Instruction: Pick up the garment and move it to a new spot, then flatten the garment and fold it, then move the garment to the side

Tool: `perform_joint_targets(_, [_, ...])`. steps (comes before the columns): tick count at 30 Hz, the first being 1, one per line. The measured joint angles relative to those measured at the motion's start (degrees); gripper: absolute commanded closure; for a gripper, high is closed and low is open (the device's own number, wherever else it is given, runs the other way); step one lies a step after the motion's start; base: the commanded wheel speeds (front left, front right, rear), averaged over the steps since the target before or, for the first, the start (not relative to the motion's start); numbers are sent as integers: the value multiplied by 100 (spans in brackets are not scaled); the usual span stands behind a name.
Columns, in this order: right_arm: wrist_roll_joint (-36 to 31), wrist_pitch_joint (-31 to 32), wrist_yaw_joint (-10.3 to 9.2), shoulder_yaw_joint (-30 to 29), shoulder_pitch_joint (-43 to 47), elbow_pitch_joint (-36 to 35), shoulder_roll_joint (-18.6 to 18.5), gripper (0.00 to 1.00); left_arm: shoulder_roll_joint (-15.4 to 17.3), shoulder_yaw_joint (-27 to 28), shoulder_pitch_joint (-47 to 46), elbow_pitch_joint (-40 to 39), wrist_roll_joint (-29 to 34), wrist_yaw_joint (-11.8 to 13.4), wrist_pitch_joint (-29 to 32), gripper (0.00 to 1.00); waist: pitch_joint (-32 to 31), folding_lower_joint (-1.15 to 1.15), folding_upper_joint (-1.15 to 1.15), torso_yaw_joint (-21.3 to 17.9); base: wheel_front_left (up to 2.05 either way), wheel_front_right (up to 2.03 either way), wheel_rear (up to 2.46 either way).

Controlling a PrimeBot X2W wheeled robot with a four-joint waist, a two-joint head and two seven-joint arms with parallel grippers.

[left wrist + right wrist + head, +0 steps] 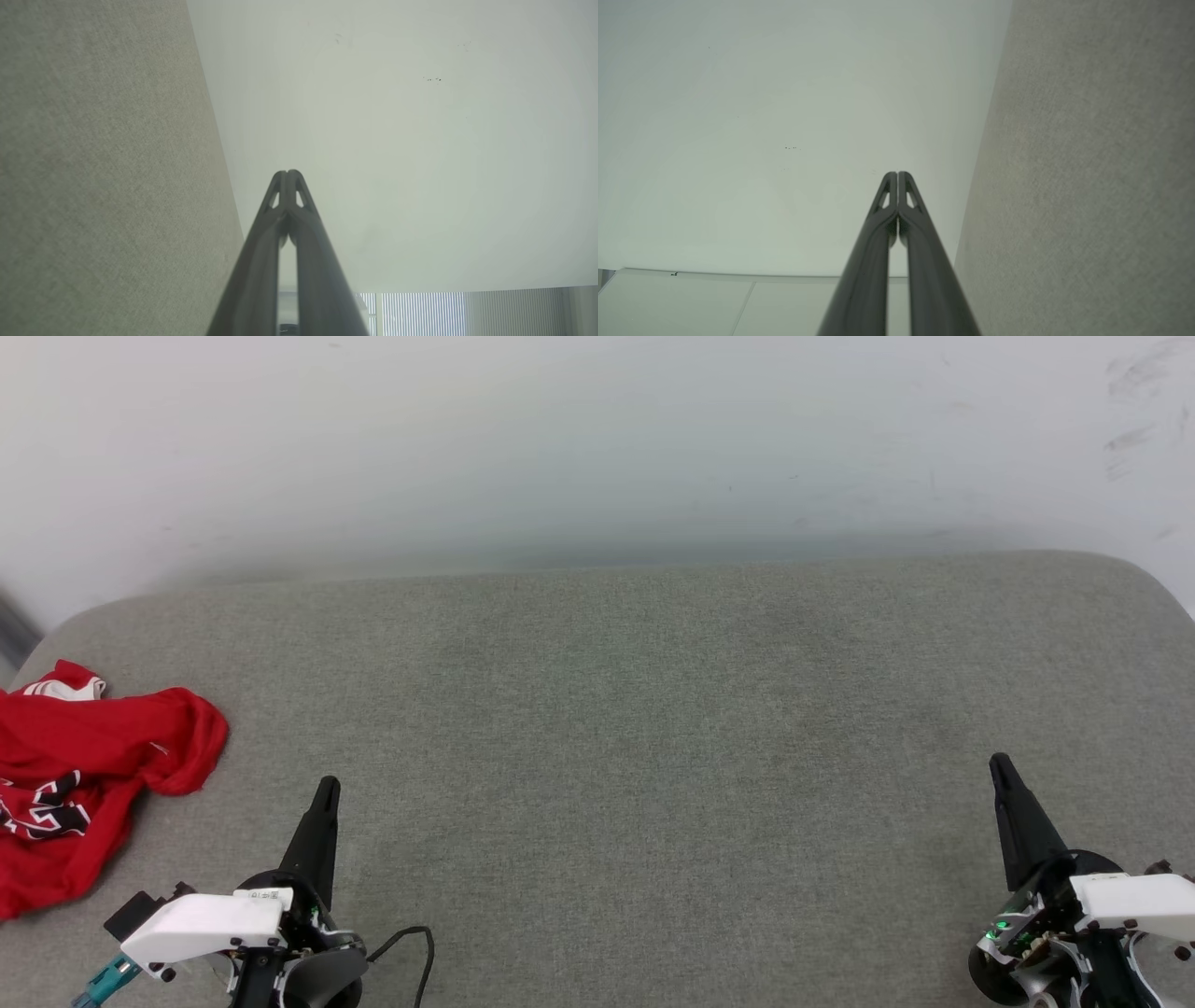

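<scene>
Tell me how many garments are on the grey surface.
1: the garment lies crumpled at the grey surface's left edge, left of the left gripper. The head view crops it, so others may be hidden.

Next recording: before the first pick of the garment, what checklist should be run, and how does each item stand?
1. Garment located: ok, crumpled at the left edge of the grey surface.
2. Garment's full outline: cannot tell, cut by the picture's edge.
3. Left gripper free: ok, shut, apart from the garment.
4. Right gripper free: ok, shut, holding nothing.
5. Jaws opened for a grasp: not ok.
</scene>
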Motion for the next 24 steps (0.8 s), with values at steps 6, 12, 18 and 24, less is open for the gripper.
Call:
perform_joint_targets(6, [0,-1,0,0,0,0,0,100,0,-2,0,0,0,0,0,100,0,0,0,0,0,0,0])
perform_joint_targets(12, [0,-1,0,0,0,0,0,100,0,-3,0,0,0,0,0,100,0,0,0,0,0,0,0])
perform_joint_targets(18, [0,-1,0,0,0,0,0,100,0,0,0,0,0,0,0,100,0,0,0,0,0,0,0])
perform_joint_targets(24, [0,-1,0,0,0,0,0,100,-1,0,0,0,0,0,0,100,0,0,0,0,0,0,0])
